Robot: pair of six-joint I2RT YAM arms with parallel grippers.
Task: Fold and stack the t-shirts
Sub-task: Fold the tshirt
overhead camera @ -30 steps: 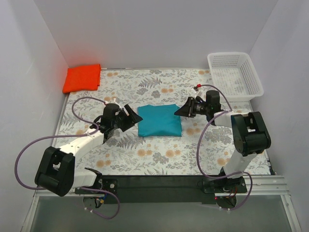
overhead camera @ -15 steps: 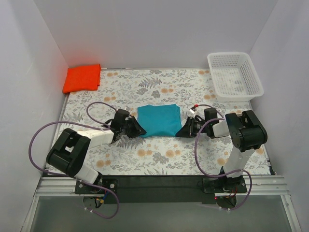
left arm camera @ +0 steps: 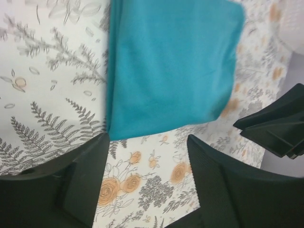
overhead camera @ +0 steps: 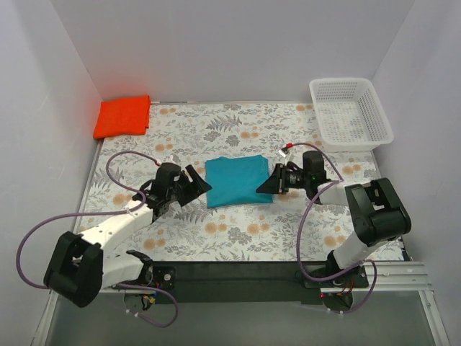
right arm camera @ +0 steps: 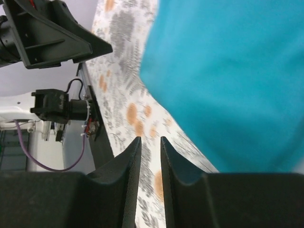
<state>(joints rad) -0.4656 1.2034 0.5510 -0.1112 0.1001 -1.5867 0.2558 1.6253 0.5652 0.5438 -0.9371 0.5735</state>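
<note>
A folded teal t-shirt (overhead camera: 236, 180) lies flat at the middle of the floral table. A folded orange t-shirt (overhead camera: 122, 115) lies in the far left corner. My left gripper (overhead camera: 197, 182) is wide open and empty, just off the teal shirt's left front corner. In the left wrist view (left arm camera: 148, 140) the teal shirt (left arm camera: 171, 66) lies just beyond the fingertips. My right gripper (overhead camera: 265, 186) sits at the shirt's right front corner. In the right wrist view (right arm camera: 150, 140) its jaws stand a narrow gap apart with nothing between them, beside the teal shirt (right arm camera: 237, 71).
A white mesh basket (overhead camera: 351, 81) stands at the far right corner. White walls close in the table on the left, back and right. The right gripper (left arm camera: 275, 128) shows in the left wrist view, and the left gripper (right arm camera: 52, 33) in the right wrist view.
Both grippers dropped to the teal shirt's front corners half a second ago, then rose and moved back a little. The shirt lies almost as before.
</note>
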